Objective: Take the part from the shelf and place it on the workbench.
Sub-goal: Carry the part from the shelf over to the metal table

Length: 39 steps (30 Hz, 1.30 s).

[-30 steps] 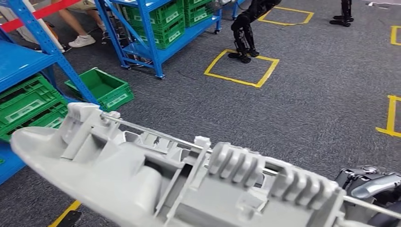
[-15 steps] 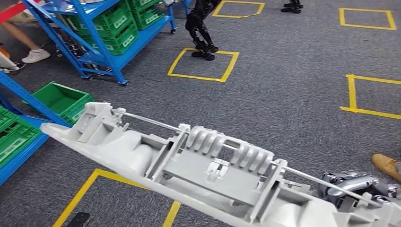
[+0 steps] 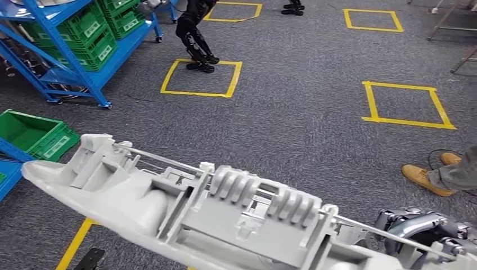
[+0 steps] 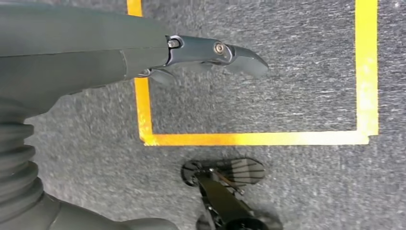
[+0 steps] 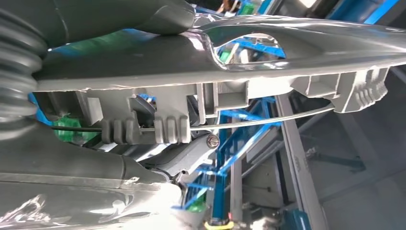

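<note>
A long light-grey plastic part (image 3: 185, 211) with ribs and a thin metal rod stretches across the lower head view, above the carpet. My right hand (image 3: 427, 233) grips its right end at the lower right corner. In the right wrist view the same grey part (image 5: 268, 62) runs across the picture, with the thumb above it and a finger (image 5: 189, 155) below it. My left hand (image 4: 143, 52) hangs over the grey carpet, holding nothing, its dark fingers (image 4: 230, 50) stretched out. The blue shelf (image 3: 67, 39) with green crates stands at the upper left.
A green crate (image 3: 34, 135) sits on the floor at the left. Another robot's black legs (image 3: 197, 39) stand by a yellow taped square (image 3: 199, 79). A person's tan boots (image 3: 424, 174) are at the right edge. More yellow squares mark the grey carpet.
The camera has turned to the right: shelf, crate and floor squares slid left in the picture, and a person's boots came in at the right. The part stays held in my right hand.
</note>
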{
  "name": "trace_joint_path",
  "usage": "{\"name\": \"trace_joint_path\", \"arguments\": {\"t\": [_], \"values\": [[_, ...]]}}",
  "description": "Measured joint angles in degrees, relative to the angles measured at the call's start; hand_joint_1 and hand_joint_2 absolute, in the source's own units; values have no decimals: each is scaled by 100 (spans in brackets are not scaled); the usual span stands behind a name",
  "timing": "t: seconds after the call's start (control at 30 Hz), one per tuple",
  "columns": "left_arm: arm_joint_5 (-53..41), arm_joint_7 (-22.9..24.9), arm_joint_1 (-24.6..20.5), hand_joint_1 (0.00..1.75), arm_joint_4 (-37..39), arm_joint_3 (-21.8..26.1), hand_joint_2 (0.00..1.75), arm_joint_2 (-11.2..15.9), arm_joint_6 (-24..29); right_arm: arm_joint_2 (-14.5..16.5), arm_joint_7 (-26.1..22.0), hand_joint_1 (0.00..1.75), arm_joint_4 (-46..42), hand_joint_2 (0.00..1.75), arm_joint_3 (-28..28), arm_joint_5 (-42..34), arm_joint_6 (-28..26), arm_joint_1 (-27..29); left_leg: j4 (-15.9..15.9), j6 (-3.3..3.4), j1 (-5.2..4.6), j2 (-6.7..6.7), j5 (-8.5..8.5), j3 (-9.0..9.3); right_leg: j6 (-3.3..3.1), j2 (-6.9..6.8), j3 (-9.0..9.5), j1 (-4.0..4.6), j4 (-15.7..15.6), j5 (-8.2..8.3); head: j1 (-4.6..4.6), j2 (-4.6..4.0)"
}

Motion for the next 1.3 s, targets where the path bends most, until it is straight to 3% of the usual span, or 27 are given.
{"name": "trace_joint_path", "arguments": {"t": [0.03,0.07,0.1,0.17,0.23,0.27,0.33,0.4,0.5,0.53,0.57,0.6,0.63,0.7,0.77,0.83,0.87,0.93,1.0,1.07,1.1,1.13,1.23,1.3], "values": [[-3,0,7,0,1,-1,175,-4,15,-11,0,175,0,175,0,1,1,-2,1,10,-15,74,-6,5,6,-29,-121,1,274,-96,-1,0],[-9,1,7,0,2,-2,175,-11,37,-22,0,175,0,175,-1,3,2,-3,1,16,-27,147,-13,13,6,-44,-145,5,356,-87,-1,0],[-15,1,2,0,2,-5,175,-22,65,-32,1,175,0,175,-1,6,3,-7,1,19,-35,215,-23,30,-4,-66,-31,14,170,42,-1,0],[-31,2,-11,0,2,-16,175,-51,127,-47,3,175,-1,175,-1,10,3,-34,1,3,-50,332,-55,83,-62,-254,434,60,-648,406,1,0],[-46,10,-18,0,3,-25,175,-69,206,-56,15,175,-4,175,-1,12,7,-72,3,-44,-68,422,-85,134,-139,-419,758,109,-1221,604,-6,0],[-53,18,-23,0,4,-28,175,-73,250,-61,26,175,-6,175,-1,12,10,-86,1,-71,-73,465,-91,147,-174,-423,784,127,-1286,614,-11,0],[-58,27,-39,0,4,-34,175,-77,319,-67,53,175,-9,175,-2,11,17,-93,-13,-131,-65,550,-102,167,-236,-295,762,124,-1311,646,-16,1],[-56,22,-57,0,5,-40,175,-86,341,-71,75,175,-10,175,-3,8,23,-104,127,-192,-51,429,-239,120,-303,-179,770,90,-1366,687,-26,1],[-49,19,-54,0,8,-48,175,-86,346,-75,82,175,-10,175,1,2,33,-143,1120,-247,-37,80,-753,-338,-341,1,779,50,-1393,720,-62,1],[-48,19,-46,0,8,-48,175,-81,347,-76,84,175,-9,175,2,2,36,-147,1442,-258,-35,43,-850,-507,-338,74,778,43,-1392,722,-67,0],[-48,19,-41,0,8,-49,175,-78,347,-77,86,175,-8,175,1,3,37,-147,1592,-266,-32,30,-834,-604,-332,149,777,36,-1390,725,-69,0],[-46,16,-40,0,8,-50,175,-76,350,-78,88,175,-7,175,1,4,38,-147,1514,-273,-23,20,-698,-597,-319,227,779,26,-1389,729,-69,0],[-37,6,-42,0,8,-52,175,-75,350,-78,90,175,-7,175,1,3,39,-149,1233,-283,-6,-9,-481,-487,-299,303,781,11,-1386,732,-68,0],[10,-64,-46,0,10,-56,175,-75,299,-79,94,175,-7,175,2,-10,44,-160,455,-322,56,-234,-106,-143,-230,448,760,-7,-1358,730,-78,0],[60,-189,-51,0,16,-57,175,-75,188,-79,98,175,-7,175,2,-37,52,-174,39,-296,90,-432,-26,37,-146,574,703,-13,-1338,744,-93,1],[73,-294,-54,0,19,-63,175,-72,101,-81,97,175,-7,175,1,-75,57,-176,5,-195,75,-379,-44,41,-71,679,649,-33,-1370,783,-98,1],[70,-323,-57,0,19,-69,175,-69,76,-83,94,175,-7,175,0,-100,59,-174,-1,-147,71,-318,-36,42,-44,634,630,-33,-1364,778,-95,0],[65,-331,-57,0,19,-78,175,-59,52,-85,88,175,-6,175,1,-161,73,-200,-14,-63,66,-194,-21,45,-15,343,487,-6,-1067,583,-54,0],[68,-301,-37,0,19,-81,175,-37,31,-85,84,175,-4,175,2,-221,94,-244,-13,-16,29,-52,-29,45,-11,29,134,19,-285,174,-10,0],[77,-272,-17,0,19,-80,175,-13,8,-85,84,175,1,175,2,-253,103,-266,-12,4,-9,103,-40,49,-26,-47,-142,23,338,-48,-4,0],[82,-267,-18,0,19,-80,175,-3,1,-85,85,175,3,175,1,-262,105,-268,-12,10,-23,171,-46,56,-43,-56,-120,29,328,8,-4,0],[94,-262,-23,0,19,-80,175,1,-4,-85,87,175,5,175,1,-270,108,-272,-12,11,-33,233,-54,69,-67,-77,30,40,70,162,-5,0],[140,-222,-37,0,19,-80,175,5,-16,-85,97,175,7,175,1,-305,119,-313,-10,-28,-67,384,-93,131,-173,-342,682,114,-1090,612,-8,0],[159,-189,-45,0,19,-81,175,13,-16,-85,108,175,8,175,-1,-321,121,-347,-18,-79,-82,470,-101,152,-226,-375,776,150,-1301,653,-12,0]]}}
